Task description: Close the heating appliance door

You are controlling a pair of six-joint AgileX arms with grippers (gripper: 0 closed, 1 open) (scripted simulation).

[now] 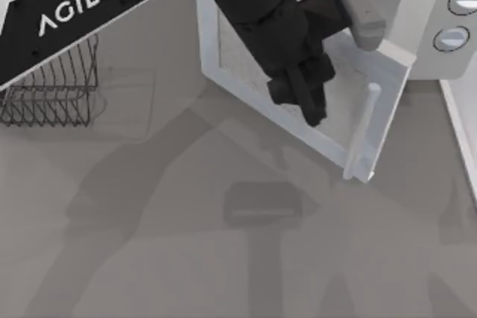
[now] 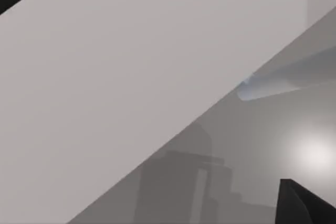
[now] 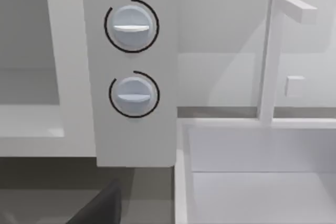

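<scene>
My left gripper (image 1: 311, 106) hung over the door's (image 1: 242, 72) window, its jaws pointing at the bar handle (image 1: 361, 133) just beyond; I could not tell their state; the door stood ajar from the heating appliance (image 1: 436, 24).

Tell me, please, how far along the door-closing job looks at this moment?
Done: the left arm has reached the door, its left gripper over the window beside the bar handle. In hand: the door stands at an angle, partly swung out from the microwave. Left: pushing it flush against the front by the knobs. The right gripper hangs away from the knob panel.
</scene>
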